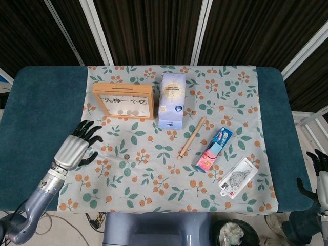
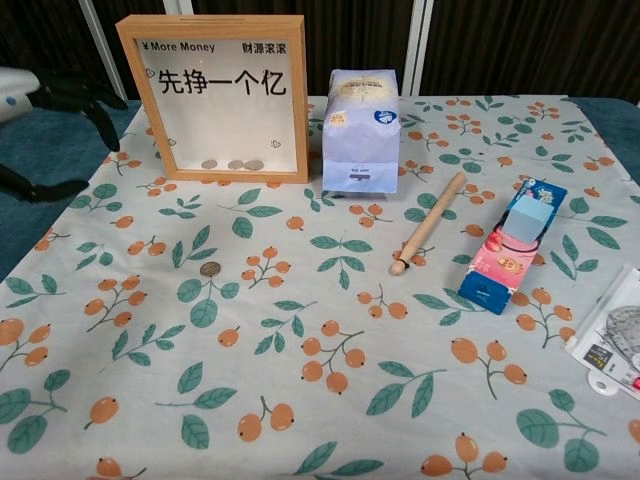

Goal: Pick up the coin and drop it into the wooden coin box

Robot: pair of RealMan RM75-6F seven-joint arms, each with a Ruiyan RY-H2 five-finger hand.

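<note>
One coin (image 2: 209, 268), thin, flat, slippery; pinch its rim. Left hand (image 1: 77, 148) spread, empty, coin just right of it.

The left robot hand (image 1: 76, 147) has a silver-grey ribbed back and black fingers (image 1: 91, 128). Its wrist is a pale metal cylinder joined to a blue-grey forearm. The right robot hand (image 1: 320, 179) shows only black fingers and a pale edge.

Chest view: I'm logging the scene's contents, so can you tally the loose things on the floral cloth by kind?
Coin box: 1
Loose coin on the cloth: 1
Coins already inside the box: 3
Pale blue bag: 1
Wooden stick: 1
Blue and pink box: 1
Clear packet, cut off at the right edge: 1
Total: 9
</note>
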